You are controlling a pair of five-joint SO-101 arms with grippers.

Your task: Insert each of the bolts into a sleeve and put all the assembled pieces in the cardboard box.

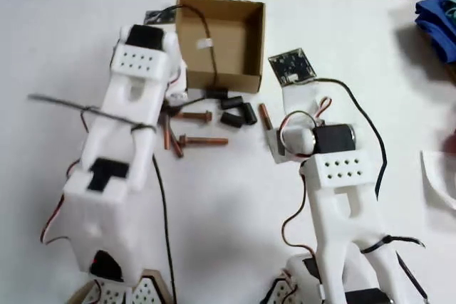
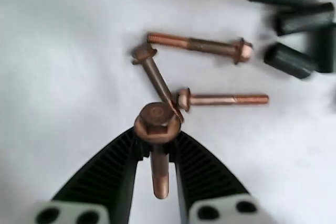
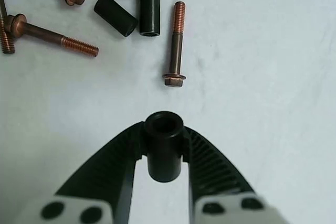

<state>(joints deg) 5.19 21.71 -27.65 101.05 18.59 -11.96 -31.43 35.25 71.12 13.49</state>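
Mating is in hand: a copper hex-headed bolt [image 2: 157, 123] is clamped by the left gripper [image 2: 157, 153], a black tubular sleeve [image 3: 164, 148] by the right gripper [image 3: 164, 156]; apparently well apart, they must be aligned.

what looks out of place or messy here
Nothing looks damaged. A black cable runs across the open cardboard box, where finished pieces must go, so it might get in the way. The loose bolts lie in a crossed jumble beside the sleeves rather than apart.
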